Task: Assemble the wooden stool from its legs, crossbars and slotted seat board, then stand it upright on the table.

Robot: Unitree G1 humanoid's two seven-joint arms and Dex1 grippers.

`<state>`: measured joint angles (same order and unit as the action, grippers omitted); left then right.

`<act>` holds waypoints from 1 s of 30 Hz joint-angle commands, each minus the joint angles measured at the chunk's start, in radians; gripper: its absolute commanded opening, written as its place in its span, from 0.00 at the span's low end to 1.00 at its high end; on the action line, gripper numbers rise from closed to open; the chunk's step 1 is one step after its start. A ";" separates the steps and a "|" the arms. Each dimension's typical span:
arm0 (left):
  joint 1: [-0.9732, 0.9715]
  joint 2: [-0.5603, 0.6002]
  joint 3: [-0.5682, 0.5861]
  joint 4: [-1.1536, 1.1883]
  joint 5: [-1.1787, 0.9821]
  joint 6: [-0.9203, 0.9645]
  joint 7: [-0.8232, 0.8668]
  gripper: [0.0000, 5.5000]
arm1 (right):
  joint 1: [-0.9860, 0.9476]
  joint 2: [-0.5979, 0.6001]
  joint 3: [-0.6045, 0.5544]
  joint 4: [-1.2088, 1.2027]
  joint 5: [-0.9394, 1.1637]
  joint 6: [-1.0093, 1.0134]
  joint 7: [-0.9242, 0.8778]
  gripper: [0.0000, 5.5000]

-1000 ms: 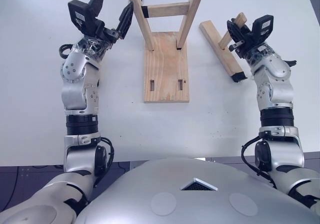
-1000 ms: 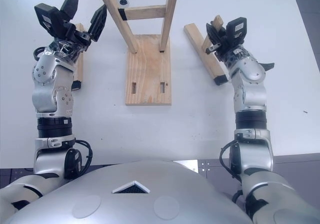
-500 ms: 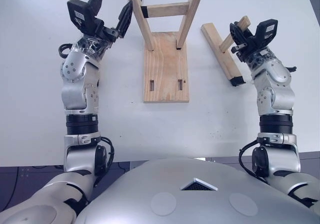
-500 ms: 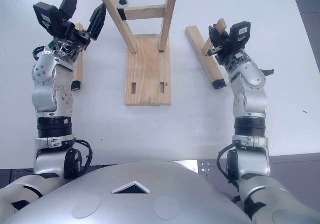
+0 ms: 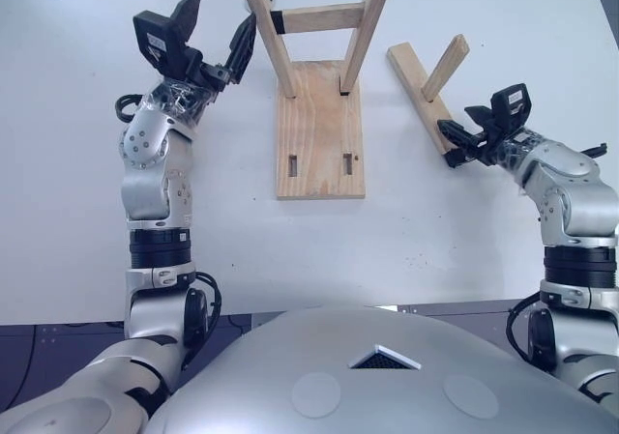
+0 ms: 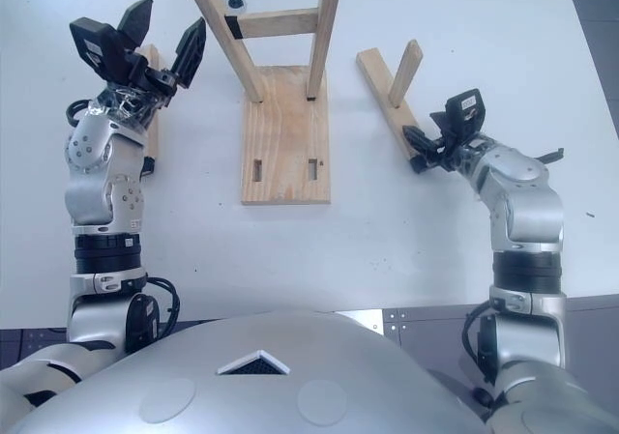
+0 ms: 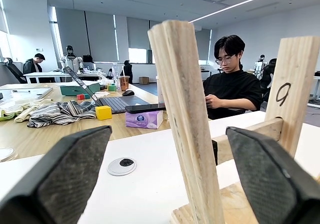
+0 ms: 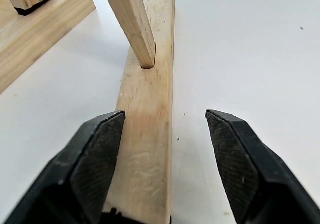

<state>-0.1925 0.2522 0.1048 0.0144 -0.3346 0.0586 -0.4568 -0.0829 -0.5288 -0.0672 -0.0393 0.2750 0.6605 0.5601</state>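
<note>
White table point(image 5: 406, 231), one slotted seat board point(image 5: 319, 144) lying flat at its centre — two legs point(image 5: 271, 38) stand in the board's far slots, joined by one crossbar point(image 5: 324, 18), while two near slots point(image 5: 294, 165) sit empty. Right of the board lies a third leg point(image 5: 418, 91) with a second crossbar point(image 5: 445, 67) pegged in; the right gripper point(image 8: 165, 115) straddles its near end, partly open. Left of the board, the left gripper point(image 6: 172, 23) hangs raised and wide apart above a fourth leg point(image 6: 153, 59), partly hidden.
</note>
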 commanded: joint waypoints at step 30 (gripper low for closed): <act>-0.056 0.022 0.027 -0.369 -0.598 0.612 -0.053 0.77 | -0.317 0.003 -0.273 -0.228 0.380 -0.104 0.044 0.37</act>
<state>-0.2701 0.2628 0.1364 -0.3117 -0.8502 0.5935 -0.4911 -0.3639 -0.4552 -0.3415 -0.2017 0.5658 0.4854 0.5358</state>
